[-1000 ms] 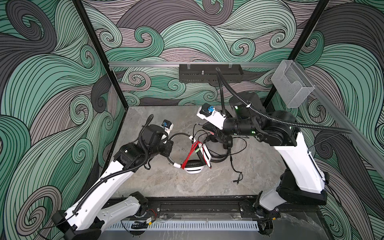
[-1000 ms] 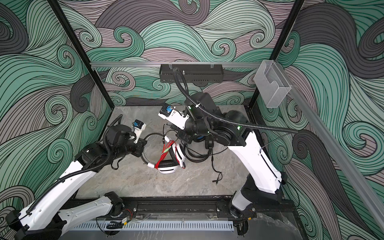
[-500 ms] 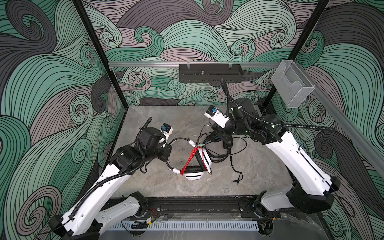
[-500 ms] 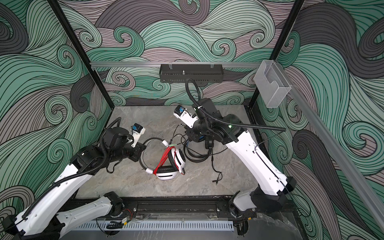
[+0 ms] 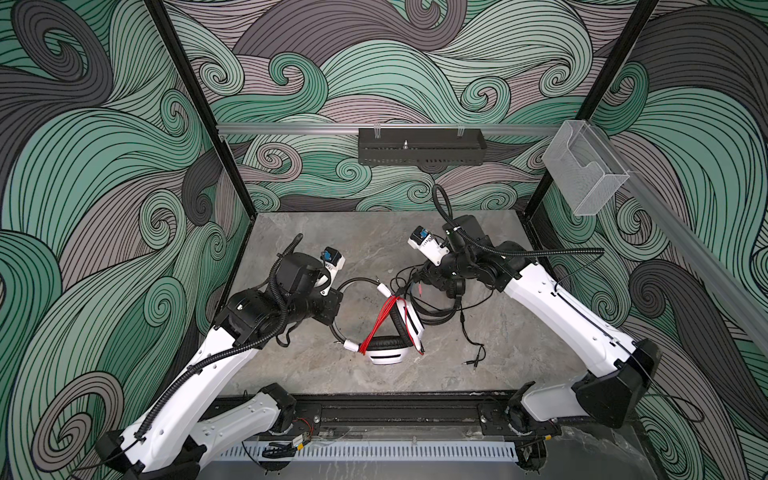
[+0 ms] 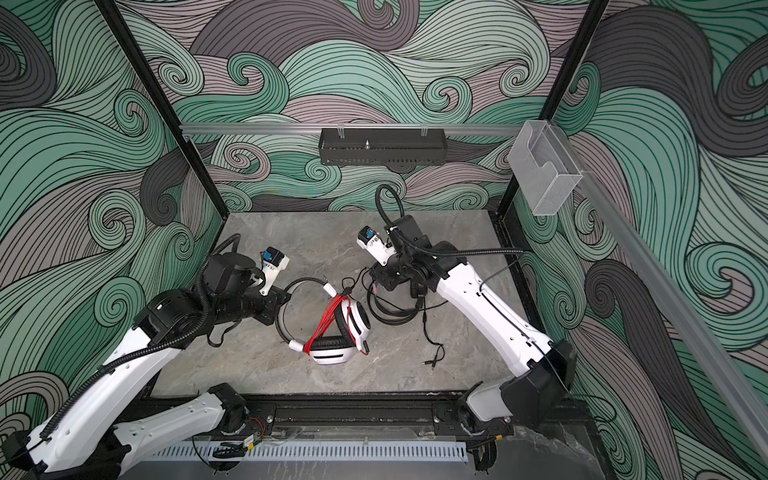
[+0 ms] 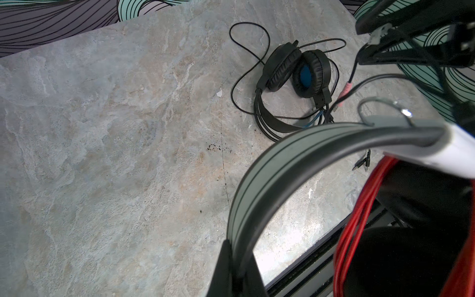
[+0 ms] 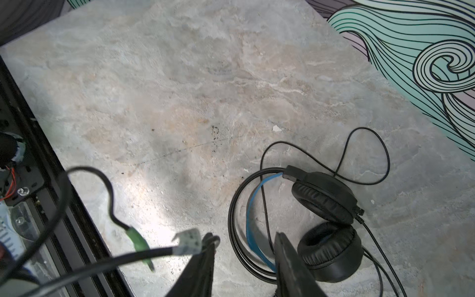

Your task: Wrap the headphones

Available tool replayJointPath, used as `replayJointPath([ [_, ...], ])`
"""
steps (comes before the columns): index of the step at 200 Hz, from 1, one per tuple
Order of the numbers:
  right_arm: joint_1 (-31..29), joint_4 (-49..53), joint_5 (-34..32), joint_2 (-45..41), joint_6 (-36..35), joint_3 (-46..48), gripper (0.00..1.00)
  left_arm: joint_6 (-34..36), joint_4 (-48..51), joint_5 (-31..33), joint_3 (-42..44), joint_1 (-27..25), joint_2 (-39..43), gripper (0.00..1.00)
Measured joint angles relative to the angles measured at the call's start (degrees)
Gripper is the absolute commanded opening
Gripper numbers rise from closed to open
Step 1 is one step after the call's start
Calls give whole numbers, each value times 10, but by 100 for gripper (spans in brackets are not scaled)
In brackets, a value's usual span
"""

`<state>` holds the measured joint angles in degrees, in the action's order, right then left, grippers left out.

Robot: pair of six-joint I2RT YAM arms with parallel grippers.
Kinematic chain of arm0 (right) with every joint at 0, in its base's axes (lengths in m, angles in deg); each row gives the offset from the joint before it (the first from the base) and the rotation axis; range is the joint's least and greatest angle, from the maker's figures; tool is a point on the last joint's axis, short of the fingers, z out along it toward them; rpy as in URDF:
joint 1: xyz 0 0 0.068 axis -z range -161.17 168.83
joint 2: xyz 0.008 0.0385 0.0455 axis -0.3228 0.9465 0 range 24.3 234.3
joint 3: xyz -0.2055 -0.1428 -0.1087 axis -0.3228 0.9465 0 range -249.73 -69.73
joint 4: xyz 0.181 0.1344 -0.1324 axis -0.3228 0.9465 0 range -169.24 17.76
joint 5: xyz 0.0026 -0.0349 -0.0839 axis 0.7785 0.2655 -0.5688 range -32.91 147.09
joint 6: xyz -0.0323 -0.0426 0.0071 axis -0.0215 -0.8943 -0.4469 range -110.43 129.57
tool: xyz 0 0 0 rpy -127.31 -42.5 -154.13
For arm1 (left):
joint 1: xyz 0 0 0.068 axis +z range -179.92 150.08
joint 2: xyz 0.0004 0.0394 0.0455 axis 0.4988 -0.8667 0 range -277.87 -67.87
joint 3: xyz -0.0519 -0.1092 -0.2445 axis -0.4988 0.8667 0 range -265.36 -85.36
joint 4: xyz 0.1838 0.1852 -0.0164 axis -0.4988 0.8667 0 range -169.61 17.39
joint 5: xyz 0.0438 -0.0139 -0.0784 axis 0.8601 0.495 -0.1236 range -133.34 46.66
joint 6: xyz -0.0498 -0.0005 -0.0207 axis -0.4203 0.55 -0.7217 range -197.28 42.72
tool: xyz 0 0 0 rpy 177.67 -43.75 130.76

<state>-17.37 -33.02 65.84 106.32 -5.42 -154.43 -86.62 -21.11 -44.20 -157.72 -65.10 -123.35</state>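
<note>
Red cord (image 5: pixel 380 320) is wound on the white headset (image 5: pixel 388 357), band pinched by the left hand (image 7: pixel 237 270); beside it, the black headset (image 7: pixel 285 66) lies unwrapped, right hand (image 8: pixel 244 241) parted.

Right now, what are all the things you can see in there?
white headset: one, white, black pads, mid table
red cord: one, red, bundled across white headset
black headset: one, black and blue, table, right of white headset
table: one, grey marble, underneath
tray: one, black, rear rail
box: one, clear, right rail
left gripper: one, black, shut on white headset's band
right gripper: one, black, open, over black headset
</note>
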Motion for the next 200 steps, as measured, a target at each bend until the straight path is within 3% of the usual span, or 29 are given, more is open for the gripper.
replayJointPath([
  [20, 2, -12, -9, -8, 8, 0, 69, -12, 15, 0, -20, 0, -11, 0],
  [39, 5, -14, -28, -23, 19, 1, 75, -28, 26, 1, -33, 0, -21, 0],
  [48, 9, -15, -33, -33, 24, 4, 94, -36, 31, 0, -38, 1, -25, 0],
  [52, 10, -15, -35, -37, 30, 7, 96, -40, 33, 0, -40, 1, -26, 0],
  [96, 15, -5, -52, -68, 48, 37, 98, -82, 43, 0, -50, 16, -35, 0],
  [134, 18, 3, -95, -82, 48, 18, 100, -121, 40, 5, -53, 72, -39, 0],
  [200, 13, 5, -114, -144, 73, 31, 100, -145, -120, 35, 48, 191, -102, 0],
])
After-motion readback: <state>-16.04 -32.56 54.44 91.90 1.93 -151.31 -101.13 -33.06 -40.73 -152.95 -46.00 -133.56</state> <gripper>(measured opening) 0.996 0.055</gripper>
